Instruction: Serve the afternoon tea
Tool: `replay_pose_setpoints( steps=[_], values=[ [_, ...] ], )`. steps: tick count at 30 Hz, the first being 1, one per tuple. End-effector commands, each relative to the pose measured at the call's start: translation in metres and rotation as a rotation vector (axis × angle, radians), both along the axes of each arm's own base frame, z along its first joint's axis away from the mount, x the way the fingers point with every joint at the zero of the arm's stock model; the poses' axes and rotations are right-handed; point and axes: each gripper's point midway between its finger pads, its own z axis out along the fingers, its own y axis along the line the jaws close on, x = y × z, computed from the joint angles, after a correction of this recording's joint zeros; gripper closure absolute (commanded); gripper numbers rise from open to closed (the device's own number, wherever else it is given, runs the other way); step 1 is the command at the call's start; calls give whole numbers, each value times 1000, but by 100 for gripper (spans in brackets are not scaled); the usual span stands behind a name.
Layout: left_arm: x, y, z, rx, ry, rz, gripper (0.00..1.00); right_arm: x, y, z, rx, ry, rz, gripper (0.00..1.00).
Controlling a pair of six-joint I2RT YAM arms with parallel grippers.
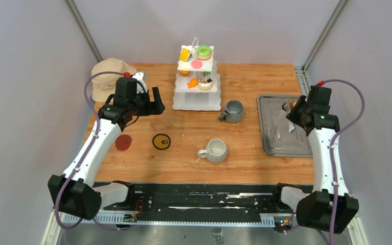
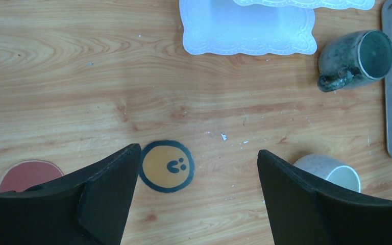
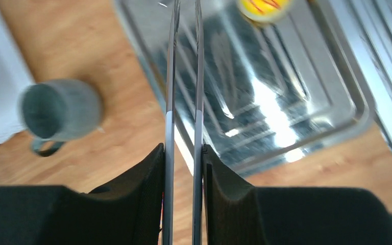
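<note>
- Hat [image 1: 109, 71] lies at the far left of the table [image 1: 245, 81], behind the left arm.
- Left gripper [image 2: 198, 153] hangs over bare wood with its fingers [image 2: 117, 173] spread wide and nothing between them.
- Red coaster [image 1: 123, 142] sits near the left edge. Yellow coaster [image 2: 166, 166] with a smiley face is just right of it, and the two do not touch.
- Stand [image 1: 196, 104] is at the far middle of the table, three white tiers.
  - Top tier: a green-pink donut [image 1: 203, 51], a yellow-orange piece [image 1: 185, 54] and a flat pink piece [image 1: 197, 64].
  - Middle tier: two orange pieces [image 1: 193, 81] and a brown-topped cake [image 1: 205, 82].
  - Bottom tier looks bare.
- Dark mug [image 1: 232, 111] stands upright just right of the stand's base, with its handle toward the near left.
- Pale mug [image 1: 215, 150] stands upright nearer the arms, well apart from the dark one, handle to the left.
- Tray [image 1: 278, 145] lies flat at the right side of the table.
- One yellow pastry [image 3: 263, 7] rests on the tray at the top edge of the right wrist view. It is blurred.
- Right gripper [image 3: 182, 148] is over the tray's right part, clenched on tongs [image 3: 172, 76].
- The two thin blades of the tongs run close and parallel out past the frame, so I cannot tell whether their tips hold anything.
</note>
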Motion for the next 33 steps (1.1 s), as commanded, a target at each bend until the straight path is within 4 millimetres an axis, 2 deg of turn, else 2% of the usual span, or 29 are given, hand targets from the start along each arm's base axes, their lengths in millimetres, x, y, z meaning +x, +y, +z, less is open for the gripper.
replay_pose_setpoints(
  steps=[1, 4, 7, 11, 17, 23, 27, 33],
  values=[
    [2, -1, 1, 4, -17, -16, 12, -35, -41, -26, -96, 143, -106, 75],
    [3, -3, 0, -8, -17, -22, 12, -41, -59, -28, -183, 195, -151, 67],
    [3, -5, 0, -15, -19, -25, 12, -44, -73, -32, -203, 229, -192, 65],
    [2, -5, -1, -15, -19, -25, 12, -40, -78, -35, -180, 240, -204, 60],
    [2, -6, -3, -23, -14, -33, 12, -30, -86, -34, -140, 230, -243, 60],
    [1, -6, -5, -24, -13, -30, 12, -20, -95, -27, -14, 124, -294, 61],
    [3, -10, -7, -41, -4, -41, 12, -7, -95, -27, 83, 73, -291, 62],
    [4, -10, -5, -39, -8, -39, 12, 2, -100, -36, 109, 82, -306, 61]
  ],
)
